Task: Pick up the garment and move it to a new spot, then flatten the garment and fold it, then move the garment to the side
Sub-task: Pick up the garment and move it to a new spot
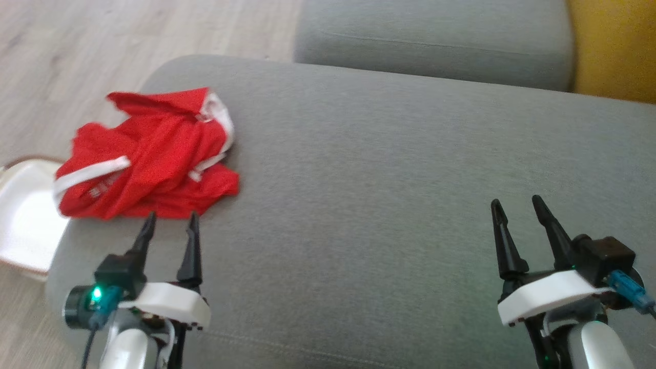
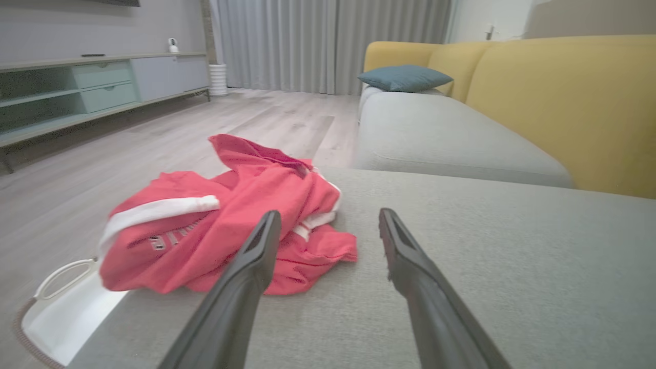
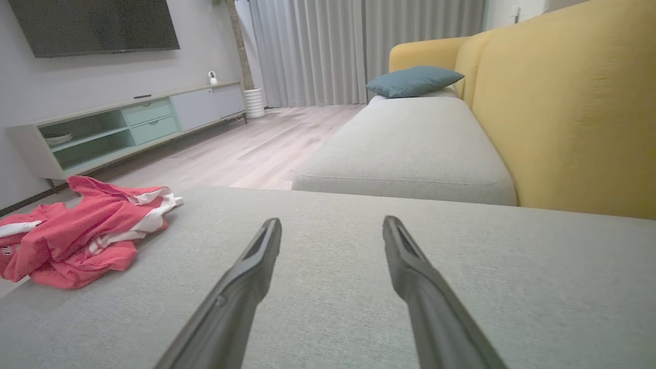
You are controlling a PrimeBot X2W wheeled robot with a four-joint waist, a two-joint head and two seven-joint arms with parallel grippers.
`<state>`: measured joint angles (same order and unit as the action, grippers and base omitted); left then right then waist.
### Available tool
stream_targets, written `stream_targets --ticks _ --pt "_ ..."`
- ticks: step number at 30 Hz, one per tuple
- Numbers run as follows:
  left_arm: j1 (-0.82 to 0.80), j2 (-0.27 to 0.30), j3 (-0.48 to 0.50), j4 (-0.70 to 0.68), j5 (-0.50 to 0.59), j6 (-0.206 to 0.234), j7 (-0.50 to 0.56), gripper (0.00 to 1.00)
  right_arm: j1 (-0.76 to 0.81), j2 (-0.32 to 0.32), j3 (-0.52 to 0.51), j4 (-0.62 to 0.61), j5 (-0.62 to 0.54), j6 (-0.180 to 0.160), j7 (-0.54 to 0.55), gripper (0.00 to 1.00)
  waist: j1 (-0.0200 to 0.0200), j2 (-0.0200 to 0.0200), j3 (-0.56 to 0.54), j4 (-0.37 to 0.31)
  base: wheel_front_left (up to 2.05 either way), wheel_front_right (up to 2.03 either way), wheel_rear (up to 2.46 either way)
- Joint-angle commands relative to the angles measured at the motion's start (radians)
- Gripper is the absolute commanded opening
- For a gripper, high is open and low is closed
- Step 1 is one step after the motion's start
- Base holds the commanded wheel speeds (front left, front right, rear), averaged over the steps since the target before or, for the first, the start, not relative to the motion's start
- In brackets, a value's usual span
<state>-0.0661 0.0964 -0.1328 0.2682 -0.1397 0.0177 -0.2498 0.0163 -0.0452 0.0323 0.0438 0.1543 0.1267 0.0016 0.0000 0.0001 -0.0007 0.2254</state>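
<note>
Garment (image 1: 148, 159) lies crumpled at middle left, on the grey cushion (image 1: 359, 179) edge. My left gripper (image 1: 171, 218), wide open and empty, stands just below it; I should pinch a thick fold. Right gripper (image 1: 516, 201), lower right, also open, empty.

Crumpled red-and-white cloth garment (image 1: 148, 159) sits at left edge of broad grey fabric sofa cushion (image 1: 384, 179), left end effector (image 1: 171, 218) just before it, right end effector (image 1: 515, 201) well apart to rt, white rimmed tray (image 1: 25, 215) on pale wood floor (image 1: 102, 41) left of cushion.

Cushion (image 1: 389, 184) open rightward — garment (image 1: 148, 159) (crumpled) blocks left.
</note>
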Motion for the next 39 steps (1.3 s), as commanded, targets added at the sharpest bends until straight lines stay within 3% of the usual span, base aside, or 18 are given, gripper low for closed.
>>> stream_targets --ticks 1,12,27,39 --pt "-0.049 0.022 0.046 -0.037 -0.007 0.008 -0.012 1.0 -0.035 -0.005 0.028 -0.043 -0.002 0.004 0.004 1.0 0.0 -0.0001 0.006 0.046 0.0 0.0 0.0" --pt "-0.035 0.033 0.083 -0.063 -0.015 0.018 -0.012 1.0 -0.032 -0.005 0.038 -0.068 -0.005 0.004 0.018 1.0 0.0 -0.0001 0.015 0.134 0.0 0.0 0.0" --pt "-0.089 0.033 0.099 -0.065 -0.014 0.011 -0.012 1.0 -0.05 -0.005 0.035 -0.101 -0.023 0.004 0.052 1.0 0.0 -0.0001 0.088 0.123 0.0 0.0 0.0" --pt "-0.469 0.091 0.105 0.256 -0.09 -0.079 0.119 1.0 -0.135 -0.082 0.029 -0.217 -0.047 0.004 0.145 1.0 0.0 -0.0001 0.341 0.069 0.0 0.0 0.0"
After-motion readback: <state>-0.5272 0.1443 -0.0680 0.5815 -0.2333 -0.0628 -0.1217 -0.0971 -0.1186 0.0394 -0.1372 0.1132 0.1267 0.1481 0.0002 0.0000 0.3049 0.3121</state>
